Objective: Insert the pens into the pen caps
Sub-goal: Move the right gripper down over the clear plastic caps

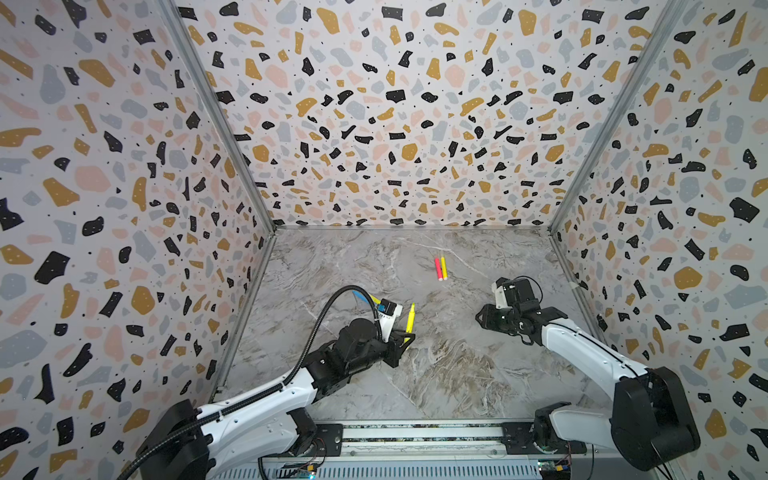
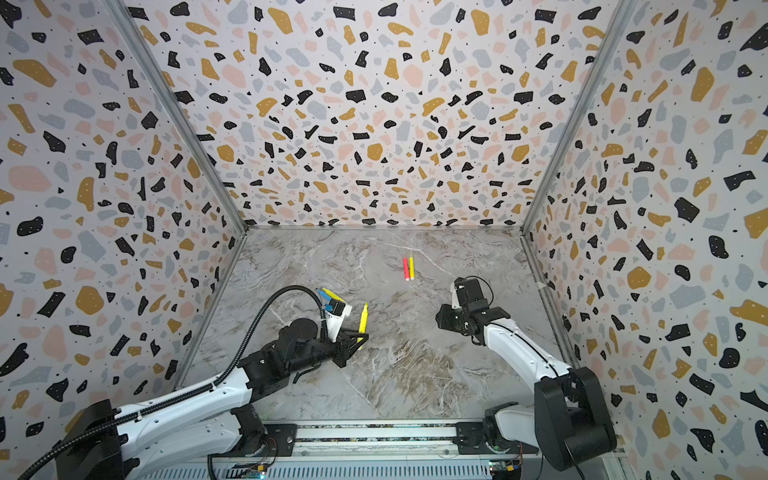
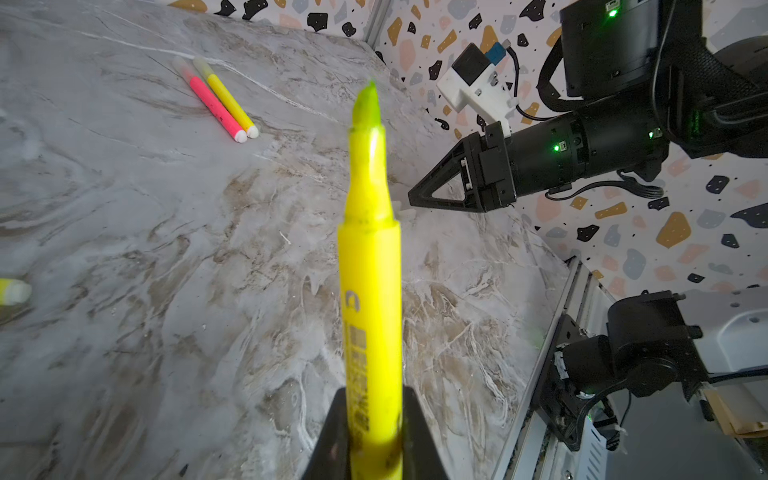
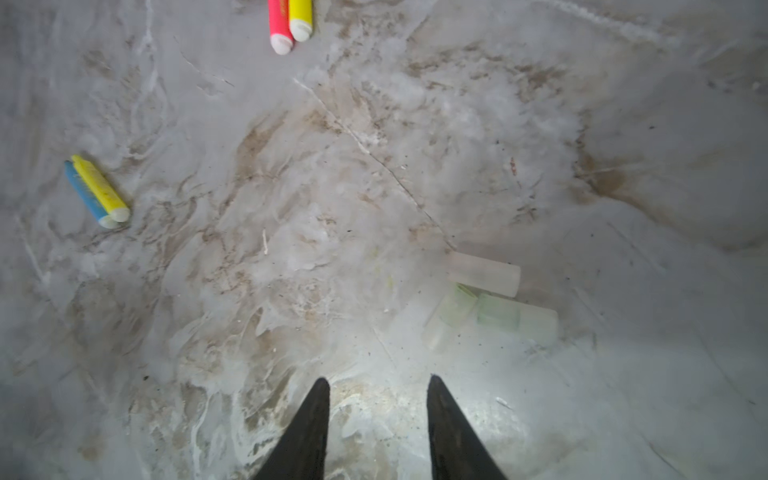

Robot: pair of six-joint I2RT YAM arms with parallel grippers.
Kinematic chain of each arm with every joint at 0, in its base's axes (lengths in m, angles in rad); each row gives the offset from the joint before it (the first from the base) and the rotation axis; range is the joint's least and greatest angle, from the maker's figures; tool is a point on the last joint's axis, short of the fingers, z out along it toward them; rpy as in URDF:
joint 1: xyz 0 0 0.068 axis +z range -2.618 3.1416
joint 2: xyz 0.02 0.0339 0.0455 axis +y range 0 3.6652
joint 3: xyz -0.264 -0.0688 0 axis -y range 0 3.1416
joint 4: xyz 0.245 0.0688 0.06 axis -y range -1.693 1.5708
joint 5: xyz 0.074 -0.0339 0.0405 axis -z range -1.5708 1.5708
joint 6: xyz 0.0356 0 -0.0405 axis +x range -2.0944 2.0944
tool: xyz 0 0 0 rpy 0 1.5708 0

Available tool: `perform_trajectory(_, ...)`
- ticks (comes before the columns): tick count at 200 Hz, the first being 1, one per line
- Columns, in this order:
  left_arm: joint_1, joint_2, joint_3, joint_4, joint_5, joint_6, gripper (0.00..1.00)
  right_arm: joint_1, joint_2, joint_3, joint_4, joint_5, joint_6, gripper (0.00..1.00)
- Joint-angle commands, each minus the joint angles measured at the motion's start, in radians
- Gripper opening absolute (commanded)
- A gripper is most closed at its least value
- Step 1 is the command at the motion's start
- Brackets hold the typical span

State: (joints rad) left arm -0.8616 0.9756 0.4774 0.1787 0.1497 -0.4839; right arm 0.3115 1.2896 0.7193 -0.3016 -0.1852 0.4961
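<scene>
Though blurred, print (image 3: 357, 365) on yellow pen (image 3: 370, 257)

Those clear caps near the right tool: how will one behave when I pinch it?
The clear caps look like small smooth cylinders lying on their sides, so one will probably roll if nudged. They lie bunched close together, so closing the right tool may knock the neighbours.

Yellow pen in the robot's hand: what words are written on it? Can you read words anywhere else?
"C": a single mark that looks like this letter, on the barrel of the held yellow pen in the left gripper.
Dark print below that mark: too blurred to read.
Blue pen and lying yellow pen beside it: any print is too small to read.
No other text shows.
</scene>
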Motion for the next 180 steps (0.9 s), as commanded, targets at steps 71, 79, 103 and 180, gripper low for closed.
perform_trajectory(71,-0.016,-0.038,-0.045,0.049,0.003,-0.003,0.0,-0.002,0.143,0.044,0.023,0.046,-0.045,0.43)
perform_trajectory(79,-0.015,-0.041,-0.045,0.045,0.0,-0.001,0.0,-0.002,0.157,0.05,0.027,0.044,-0.049,0.43)
perform_trajectory(103,-0.015,-0.05,-0.045,0.04,-0.003,0.001,0.0,-0.002,0.193,0.071,0.036,0.039,-0.051,0.43)
perform_trajectory(180,-0.015,-0.067,-0.048,0.033,-0.008,0.001,0.0,0.007,0.295,0.121,0.05,0.033,-0.06,0.45)
